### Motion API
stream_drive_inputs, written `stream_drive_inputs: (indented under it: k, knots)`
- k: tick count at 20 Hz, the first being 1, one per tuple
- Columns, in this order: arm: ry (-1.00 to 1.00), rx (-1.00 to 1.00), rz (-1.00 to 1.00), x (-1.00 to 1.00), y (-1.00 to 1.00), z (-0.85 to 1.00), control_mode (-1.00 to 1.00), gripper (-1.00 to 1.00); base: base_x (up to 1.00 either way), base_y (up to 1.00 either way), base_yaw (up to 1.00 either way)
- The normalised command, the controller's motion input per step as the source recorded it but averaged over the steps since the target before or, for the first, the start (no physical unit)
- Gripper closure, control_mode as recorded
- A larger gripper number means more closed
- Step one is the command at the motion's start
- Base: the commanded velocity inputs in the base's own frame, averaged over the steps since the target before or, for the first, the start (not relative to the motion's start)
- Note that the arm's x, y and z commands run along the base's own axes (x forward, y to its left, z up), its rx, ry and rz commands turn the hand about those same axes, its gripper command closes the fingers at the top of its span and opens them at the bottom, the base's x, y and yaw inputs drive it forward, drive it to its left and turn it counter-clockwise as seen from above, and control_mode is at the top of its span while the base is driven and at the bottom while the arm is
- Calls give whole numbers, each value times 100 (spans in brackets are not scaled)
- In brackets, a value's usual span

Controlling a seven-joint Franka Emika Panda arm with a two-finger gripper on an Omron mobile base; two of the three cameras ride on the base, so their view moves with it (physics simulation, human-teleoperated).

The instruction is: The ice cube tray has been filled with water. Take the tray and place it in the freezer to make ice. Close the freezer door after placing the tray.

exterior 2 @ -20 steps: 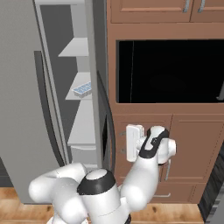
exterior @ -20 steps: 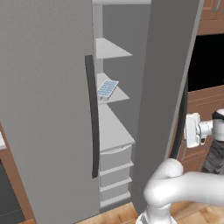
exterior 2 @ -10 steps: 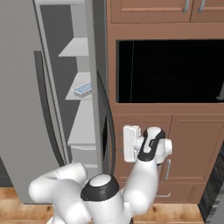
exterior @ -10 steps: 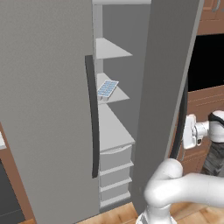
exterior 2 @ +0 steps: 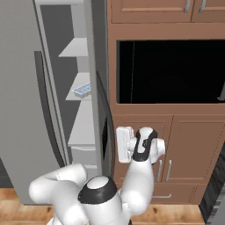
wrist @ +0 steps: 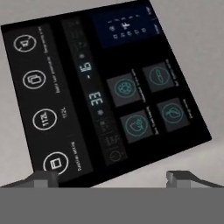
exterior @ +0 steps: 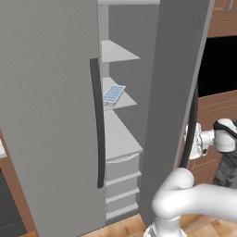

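Observation:
The ice cube tray [exterior: 113,94] [exterior 2: 82,90], white with light-blue cells, lies on a middle shelf inside the freezer [exterior: 121,139]. The freezer door [exterior: 172,92] [exterior 2: 99,83] on the right stands open, and its black handle [exterior: 190,125] curves down its outer face. My gripper [exterior: 191,143] [exterior 2: 117,144] is at that outer face, beside the handle at mid height. In the hand view my gripper [wrist: 113,177] is open, with nothing between its fingertips, and close before it is the door's black control panel [wrist: 105,87].
The freezer's other grey door [exterior: 46,115] is shut at the left, with its own black handle [exterior: 97,125]. Brown cabinets [exterior 2: 193,149] and a black oven recess [exterior 2: 171,72] stand right of the open door. White drawers [exterior: 121,180] fill the freezer's bottom.
My hand has moved a little leftward, closer to the open door's outer face. The tray has stayed on its shelf.

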Motion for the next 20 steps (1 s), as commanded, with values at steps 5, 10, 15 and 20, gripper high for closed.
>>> stream_drive_inputs:
  k: [5,10,15,20]
  knots:
    - [-6,-1,0,-18,35,-4,-100,-100,0,0,0]
    - [-9,-1,0,-28,44,0,-100,-100,0,0,0]
    - [-12,-4,0,-4,76,-1,-100,-100,0,0,0]
    - [-15,-6,-4,0,99,-3,-100,-100,0,0,0]
